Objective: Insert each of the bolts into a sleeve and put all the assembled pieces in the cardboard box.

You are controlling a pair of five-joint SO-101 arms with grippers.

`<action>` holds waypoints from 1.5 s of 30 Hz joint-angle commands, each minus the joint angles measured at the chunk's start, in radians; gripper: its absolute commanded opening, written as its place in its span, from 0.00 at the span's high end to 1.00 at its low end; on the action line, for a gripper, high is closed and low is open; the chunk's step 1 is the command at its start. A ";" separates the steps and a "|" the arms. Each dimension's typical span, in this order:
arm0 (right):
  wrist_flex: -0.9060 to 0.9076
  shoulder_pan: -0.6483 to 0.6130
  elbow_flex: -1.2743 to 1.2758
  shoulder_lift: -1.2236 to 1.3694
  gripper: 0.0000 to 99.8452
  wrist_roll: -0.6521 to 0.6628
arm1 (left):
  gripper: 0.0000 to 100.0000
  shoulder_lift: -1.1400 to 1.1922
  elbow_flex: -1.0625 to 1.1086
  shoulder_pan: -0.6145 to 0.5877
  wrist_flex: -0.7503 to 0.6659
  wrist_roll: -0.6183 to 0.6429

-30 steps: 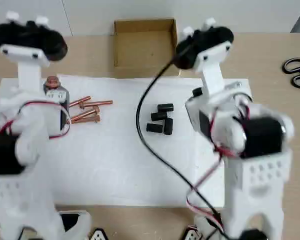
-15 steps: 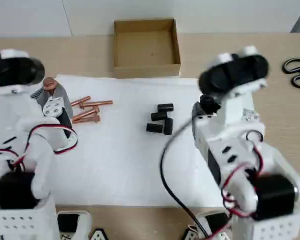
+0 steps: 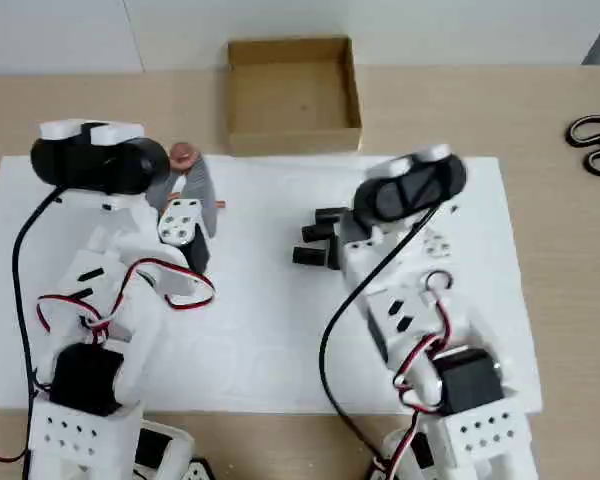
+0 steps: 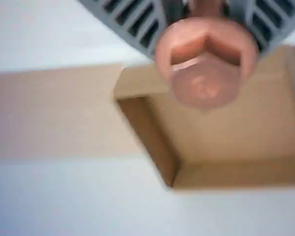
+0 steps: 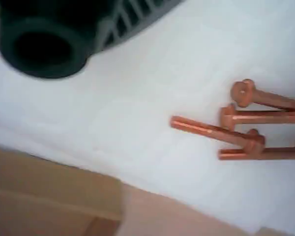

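White paper sheet (image 3: pixel 260 330) over the wooden table (image 3: pixel 540 110), with the open square cardboard box (image 3: pixel 292 90) at the sheet's far edge. Left gripper (image 3: pixel 185 168), raised near the box, pinches a copper hex-head bolt (image 4: pixel 206 64), head outward. Right gripper (image 5: pixel 49 29) pinches a black cylindrical sleeve (image 5: pixel 37 49), just beside the loose black sleeves (image 3: pixel 316 233). Four loose copper bolts (image 5: pixel 246 128) lie together on the sheet.

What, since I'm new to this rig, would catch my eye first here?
A copper bolt pinched in the left tool, with the cardboard box beyond. The right tool grips a black sleeve, and four more bolts lie on the white sheet.
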 commanded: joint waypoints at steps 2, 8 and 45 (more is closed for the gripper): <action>-0.111 -0.067 0.120 -0.082 1.00 -0.008 | 0.99 -0.003 -0.007 0.021 -0.086 0.087; -0.197 -0.081 0.261 -0.145 1.00 -0.006 | 0.99 0.005 0.013 0.110 -0.083 0.163; -0.340 -0.314 0.465 -0.291 1.00 -0.005 | 0.99 -0.002 0.143 0.256 -0.084 0.163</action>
